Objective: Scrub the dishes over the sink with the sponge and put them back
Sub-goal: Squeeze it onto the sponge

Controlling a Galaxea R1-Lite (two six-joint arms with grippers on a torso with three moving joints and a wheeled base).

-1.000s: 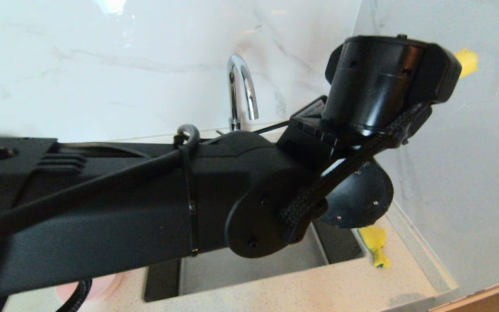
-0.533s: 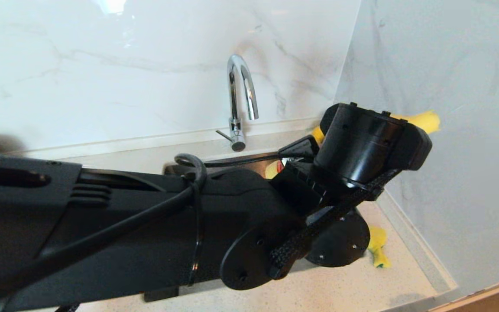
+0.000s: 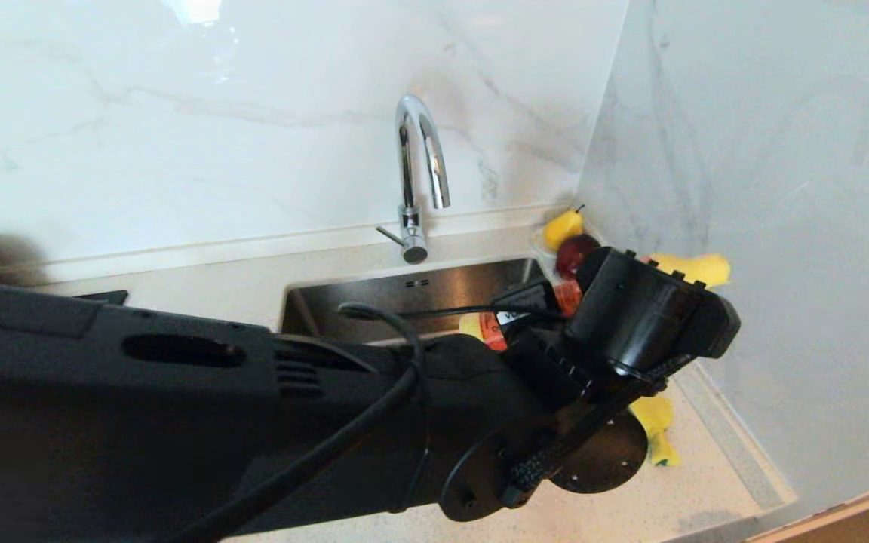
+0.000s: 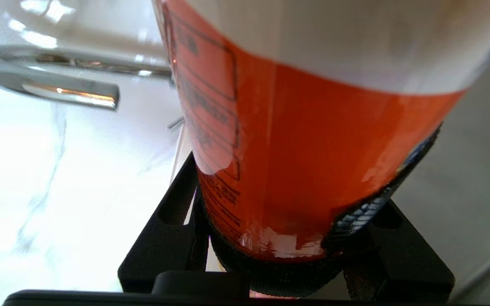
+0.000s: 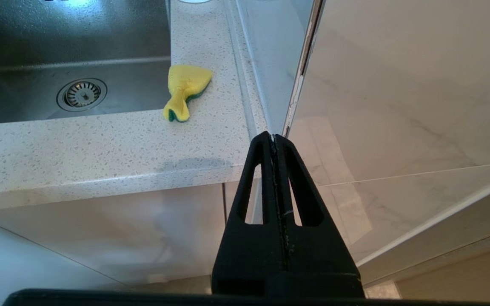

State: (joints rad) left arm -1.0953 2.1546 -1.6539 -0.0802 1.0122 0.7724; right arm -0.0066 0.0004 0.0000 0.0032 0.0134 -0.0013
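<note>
Sponge (image 5: 184,91), soft yellow with a green scouring layer, lies crumpled on the speckled stone counter (image 5: 100,148) right of the brushed-steel sink (image 5: 24,93), no bowls in sight. Over it, the left gripper (image 4: 285,250) clamps an orange-labelled bottle (image 4: 313,140), likely detergent for dosing. Right gripper (image 5: 278,146) hangs parked below the counter edge, fingers pressed together.

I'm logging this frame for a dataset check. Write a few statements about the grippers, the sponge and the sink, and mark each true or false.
1. The left gripper is shut on an orange-labelled bottle. True.
2. The sponge lies inside the sink. False: it lies twisted on the counter beside the sink's edge.
3. The right gripper is shut and holds nothing. True.
4. The right gripper hangs over the sink drain. False: it sits below the counter edge, by the wall.
5. Water runs from the faucet. False: no stream shows.
</note>
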